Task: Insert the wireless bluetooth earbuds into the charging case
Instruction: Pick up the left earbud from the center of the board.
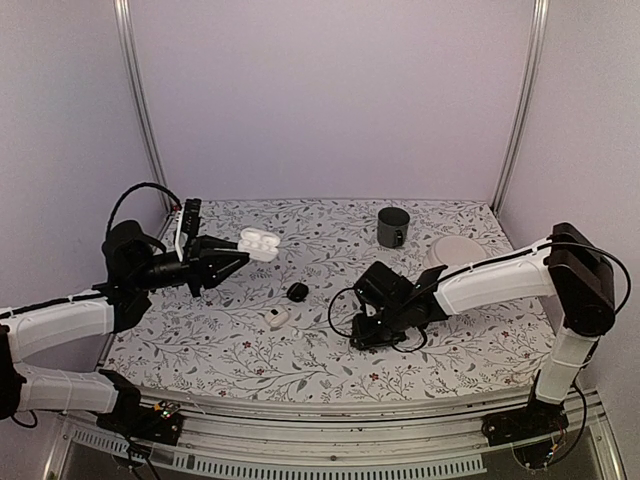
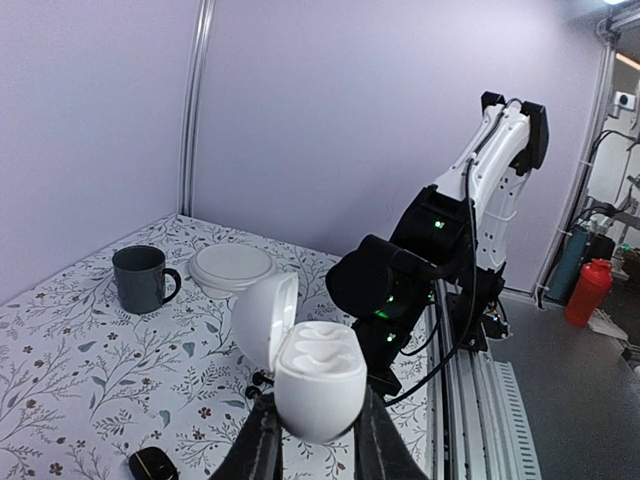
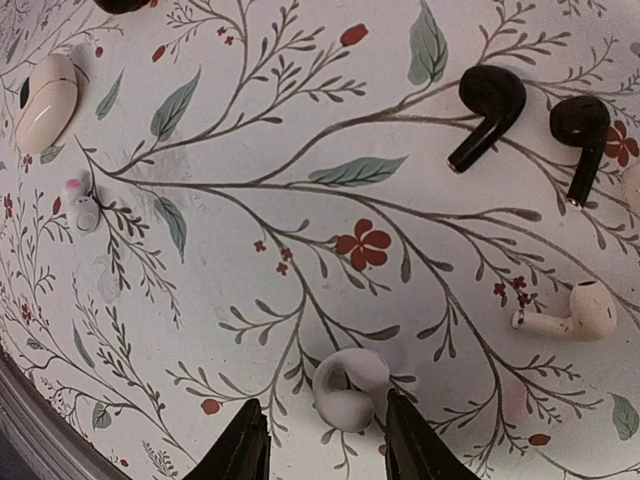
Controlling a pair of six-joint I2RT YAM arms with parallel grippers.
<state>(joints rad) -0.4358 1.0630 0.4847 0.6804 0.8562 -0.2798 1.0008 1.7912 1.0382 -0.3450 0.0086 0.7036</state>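
My left end effector [image 2: 315,438] is clamped on the base of the case [image 2: 320,375]. It holds the case off the bench [image 3: 150,330] with the lid tipped back and both wells showing. That side only needs to be steady and present the wells toward my other arm.

My right end effector [image 3: 325,428] is down at the bench, half-closed astride a white earbud [image 3: 350,388]. The right finger looks about touching it, while a sliver of bench shows beside the left one, so I don't count it as gripped yet. To do this well I'd centre first, shifting a touch toward 3 o'clock. Then I'd pinch gently across the bulb rather than the stem, since a small smooth bud could squirt out toward 12 o'clock. After that, lift straight up.

From this bud the black pair [image 3: 490,110] lies at 1 o'clock and a second white bud [image 3: 570,315] at 2 o'clock. Both are well apart from it, so nothing crowds the pick.
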